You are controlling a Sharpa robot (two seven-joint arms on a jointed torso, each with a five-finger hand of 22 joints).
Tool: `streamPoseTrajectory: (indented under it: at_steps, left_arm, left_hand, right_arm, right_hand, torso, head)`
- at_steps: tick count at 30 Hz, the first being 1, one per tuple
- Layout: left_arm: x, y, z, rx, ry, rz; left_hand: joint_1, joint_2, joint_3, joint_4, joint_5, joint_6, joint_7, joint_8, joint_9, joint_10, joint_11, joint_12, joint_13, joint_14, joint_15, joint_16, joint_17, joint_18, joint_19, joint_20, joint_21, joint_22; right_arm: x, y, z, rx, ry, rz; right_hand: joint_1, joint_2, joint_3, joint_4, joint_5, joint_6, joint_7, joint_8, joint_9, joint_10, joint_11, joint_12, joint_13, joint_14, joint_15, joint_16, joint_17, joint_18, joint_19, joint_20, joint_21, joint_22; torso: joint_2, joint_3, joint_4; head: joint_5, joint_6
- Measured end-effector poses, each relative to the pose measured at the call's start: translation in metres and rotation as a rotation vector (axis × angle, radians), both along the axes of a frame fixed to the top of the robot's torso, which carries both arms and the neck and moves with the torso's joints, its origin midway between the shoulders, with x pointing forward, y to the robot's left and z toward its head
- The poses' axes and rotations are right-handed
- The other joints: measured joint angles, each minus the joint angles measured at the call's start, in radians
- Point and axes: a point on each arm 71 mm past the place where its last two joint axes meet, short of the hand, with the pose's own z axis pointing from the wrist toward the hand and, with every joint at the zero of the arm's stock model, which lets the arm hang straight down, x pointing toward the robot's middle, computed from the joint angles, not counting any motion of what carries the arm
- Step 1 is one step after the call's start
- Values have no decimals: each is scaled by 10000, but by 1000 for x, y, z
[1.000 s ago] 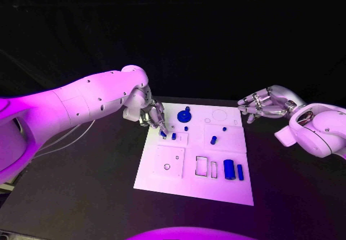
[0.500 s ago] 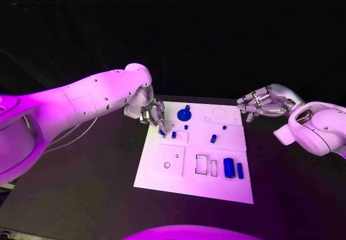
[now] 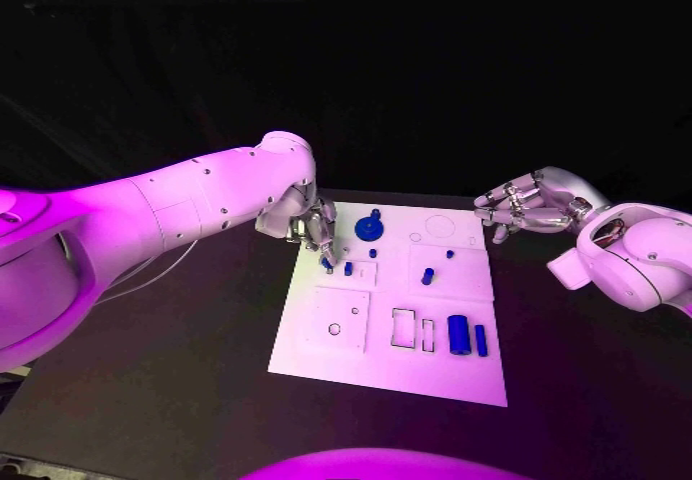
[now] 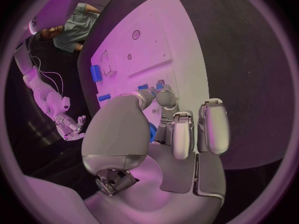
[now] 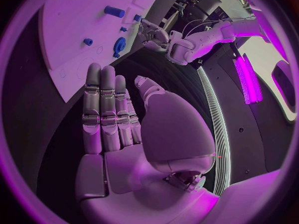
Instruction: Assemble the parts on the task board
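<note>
The white task board [image 3: 433, 380] lies mid-table. My left hand [image 3: 309, 226] reaches down at its far left edge and pinches a small blue peg [image 3: 327, 265] between thumb and fingertip; the left wrist view shows those fingertips [image 4: 166, 95] meeting over the board [image 4: 168, 35]. A blue gear [image 3: 369, 230] stands just right of that hand. More small pegs [image 3: 348, 270] [image 3: 427, 279] stand mid-board. A blue cylinder [image 3: 459, 336] and a slim bar [image 3: 480, 343] lie near the right edge. My right hand [image 3: 522, 212] hovers off the board's far right corner, fingers straight, holding nothing.
The board has empty rectangular slots [image 3: 404, 331] and a square recess with a hole [image 3: 335, 330]. Bare black table [image 3: 159, 380] surrounds the board on all sides. My big left arm [image 3: 173, 215] stretches over the table's left side.
My left arm has swung a little to the right, with its fingertips staying at the small peg. The right hand has barely moved.
</note>
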Motion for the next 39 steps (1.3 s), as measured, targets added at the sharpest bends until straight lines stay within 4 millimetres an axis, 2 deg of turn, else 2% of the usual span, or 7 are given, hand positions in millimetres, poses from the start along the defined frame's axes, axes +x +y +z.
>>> streamPoseTrajectory:
  at_steps: [17,39]
  left_arm:
    - [2,-3,-3,332,-403,-224]
    - [-1,-3,-4,427,-48,-546]
  left_hand:
    - [25,27,2,-2,37,35,-30,-53,10,-1,1,0,47,0,0,0,-1,0,0,0,0,-2]
    - [23,26,-29,-34,31,18,-12,-48,1,-2,2,0,40,0,0,0,-1,0,0,0,0,-4]
  right_arm:
    - [0,1,0,11,4,19]
    - [0,2,0,17,11,39]
  right_hand:
    - [0,0,0,0,0,0,0,0,-1,0,0,0,8,0,0,0,2,0,0,0,0,0]
    - [0,0,0,0,-1,0,0,0,6,0,0,0,6,0,0,0,-1,0,0,0,0,-7]
  torso:
    - [-2,2,-5]
    - [-4,2,-1]
  head:
    - [1,-43]
    - [10,-75]
